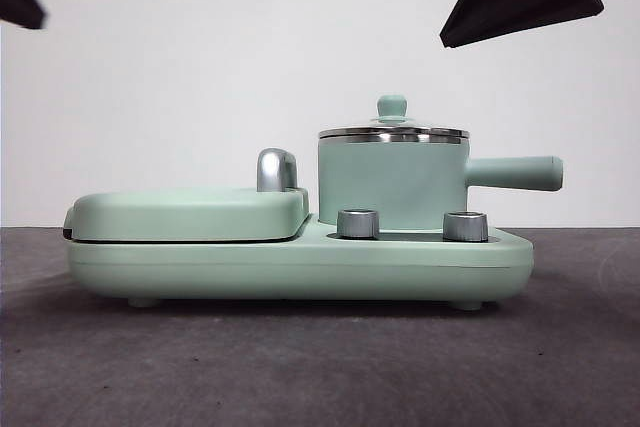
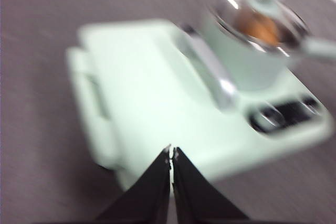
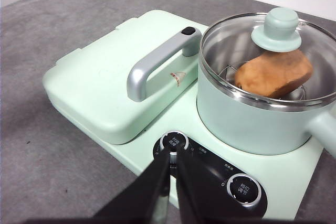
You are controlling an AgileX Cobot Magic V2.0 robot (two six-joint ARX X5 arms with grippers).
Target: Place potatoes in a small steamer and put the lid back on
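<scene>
Potato (image 3: 273,73) sitting inside the steamer (image 1: 392,185), lid (image 3: 270,59) on.
You're hanging both pincers, left (image 2: 171,153) and right (image 3: 173,156), clenched and empty, steamer at one o'clock.

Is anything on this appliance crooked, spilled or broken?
Nothing stands out. The clear glass lid sits level on the mint-green cylindrical pot, with the orange-brown potato inside. No spill or damage shows.
</scene>
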